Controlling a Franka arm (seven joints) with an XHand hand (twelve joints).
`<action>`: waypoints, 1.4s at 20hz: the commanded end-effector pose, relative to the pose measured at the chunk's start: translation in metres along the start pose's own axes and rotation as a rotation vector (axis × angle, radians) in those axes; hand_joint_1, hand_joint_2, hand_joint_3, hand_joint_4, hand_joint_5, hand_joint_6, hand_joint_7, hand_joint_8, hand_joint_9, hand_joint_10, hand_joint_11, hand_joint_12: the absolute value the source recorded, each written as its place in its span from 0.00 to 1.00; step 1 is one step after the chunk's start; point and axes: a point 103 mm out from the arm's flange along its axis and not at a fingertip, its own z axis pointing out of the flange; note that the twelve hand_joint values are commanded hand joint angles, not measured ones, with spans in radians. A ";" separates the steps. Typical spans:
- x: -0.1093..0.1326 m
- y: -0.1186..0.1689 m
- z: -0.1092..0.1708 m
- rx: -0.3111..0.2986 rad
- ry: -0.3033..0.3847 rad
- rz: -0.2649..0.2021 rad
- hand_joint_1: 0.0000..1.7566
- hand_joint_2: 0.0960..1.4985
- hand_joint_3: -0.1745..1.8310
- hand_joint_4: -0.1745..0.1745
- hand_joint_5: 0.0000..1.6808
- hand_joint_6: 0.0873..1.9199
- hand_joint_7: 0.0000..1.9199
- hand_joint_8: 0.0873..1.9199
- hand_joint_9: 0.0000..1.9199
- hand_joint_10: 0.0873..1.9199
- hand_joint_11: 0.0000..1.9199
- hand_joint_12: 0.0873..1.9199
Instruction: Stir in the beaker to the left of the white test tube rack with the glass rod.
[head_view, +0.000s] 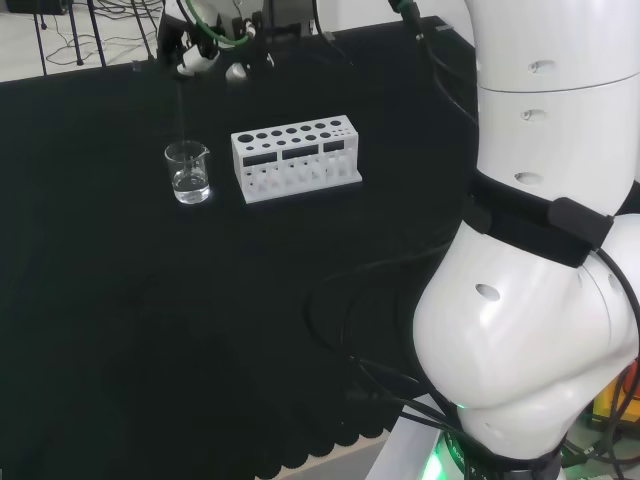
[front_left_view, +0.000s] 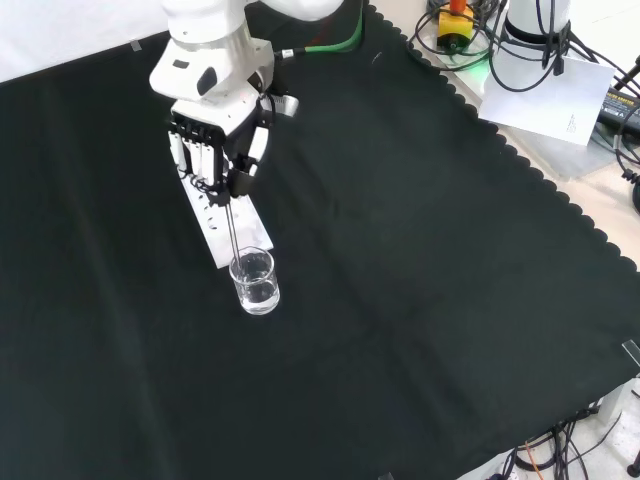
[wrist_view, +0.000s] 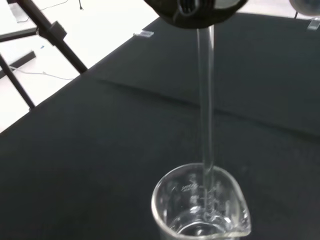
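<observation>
A small clear glass beaker (head_view: 188, 171) with some clear liquid stands left of the white test tube rack (head_view: 296, 157) in the head view. The hand (front_left_view: 222, 142) hangs above the beaker (front_left_view: 255, 281), its fingers curled round a thin glass rod (front_left_view: 233, 228). The rod (wrist_view: 205, 100) points straight down and its lower end is inside the beaker (wrist_view: 200, 210), near the far wall. In the head view the hand (head_view: 205, 55) is at the top, with the rod (head_view: 183, 112) faintly visible beneath it.
The rack (front_left_view: 230, 235) lies just behind the beaker in the front view, partly under the hand. The arm's big white links (head_view: 540, 250) stand at the right of the head view. Black cables (head_view: 350, 300) trail over the cloth near the base.
</observation>
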 end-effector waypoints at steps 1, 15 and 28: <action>-0.013 -0.028 0.002 0.015 0.002 0.043 0.74 0.66 0.09 0.00 0.70 0.16 0.64 0.44 0.95 0.08 0.67 0.35; 0.025 -0.027 0.002 0.015 0.018 -0.015 0.74 0.67 0.09 0.00 0.70 0.16 0.64 0.44 0.95 0.08 0.67 0.35; 0.013 -0.008 0.009 0.013 0.021 -0.008 0.74 0.67 0.09 0.00 0.69 0.16 0.64 0.44 0.95 0.08 0.67 0.35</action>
